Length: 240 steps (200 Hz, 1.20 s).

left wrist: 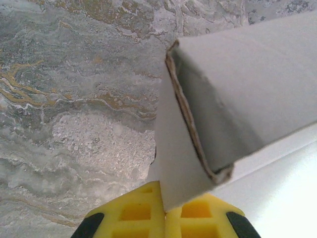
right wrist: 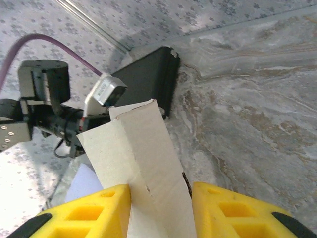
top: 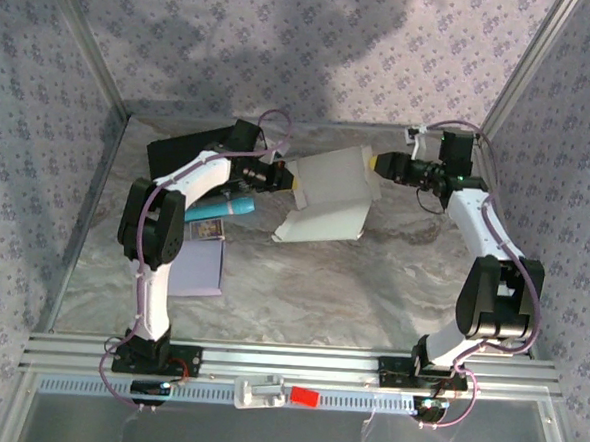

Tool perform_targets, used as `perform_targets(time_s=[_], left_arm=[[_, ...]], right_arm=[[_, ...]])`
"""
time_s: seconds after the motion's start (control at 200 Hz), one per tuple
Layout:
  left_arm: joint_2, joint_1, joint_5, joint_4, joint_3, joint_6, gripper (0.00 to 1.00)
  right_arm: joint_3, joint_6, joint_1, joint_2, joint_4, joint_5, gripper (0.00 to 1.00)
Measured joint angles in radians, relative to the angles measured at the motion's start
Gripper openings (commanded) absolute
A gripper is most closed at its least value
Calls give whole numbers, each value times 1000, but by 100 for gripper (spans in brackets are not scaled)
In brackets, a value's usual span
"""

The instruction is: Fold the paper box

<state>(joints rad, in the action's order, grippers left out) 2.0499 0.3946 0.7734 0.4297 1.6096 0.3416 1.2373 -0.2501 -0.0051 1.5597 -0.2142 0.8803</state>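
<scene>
The white paper box (top: 332, 193) is partly folded and held up over the middle back of the marble table (top: 371, 286). My left gripper (top: 290, 178) comes at it from the left. In the left wrist view its yellow fingers (left wrist: 133, 213) are pressed together on a thin flap of the box (left wrist: 247, 89). My right gripper (top: 379, 164) meets the box's right side. In the right wrist view a folded box panel (right wrist: 143, 158) stands between the parted fingers of that gripper (right wrist: 161, 210), touching the left finger, with a slim gap before the right finger (right wrist: 223, 208).
A black flat case (top: 179, 154) leans at the back left corner, also in the right wrist view (right wrist: 151, 79). A lavender sheet (top: 197, 265) and a teal item (top: 226, 209) lie under the left arm. Patterned walls close in the sides and back.
</scene>
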Motion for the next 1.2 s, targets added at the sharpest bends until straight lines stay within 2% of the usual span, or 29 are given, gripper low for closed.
perform_targets(time_s=[0.325,0.515,0.964,1.199], left_arm=[[0,0,-3,16,0,-13,0],[0,0,-8,31,0,-28,0],[0,0,-15,46,0,-38,0],[0,0,2,43,0,-27,0]], right_arm=[[53,139,61,-2,-127,-164,39],[69,200,84,-2,-177,-213,41],[81,235,90,-2,-235,-177,47],[-48,167,51,-99,-203,-112,49]])
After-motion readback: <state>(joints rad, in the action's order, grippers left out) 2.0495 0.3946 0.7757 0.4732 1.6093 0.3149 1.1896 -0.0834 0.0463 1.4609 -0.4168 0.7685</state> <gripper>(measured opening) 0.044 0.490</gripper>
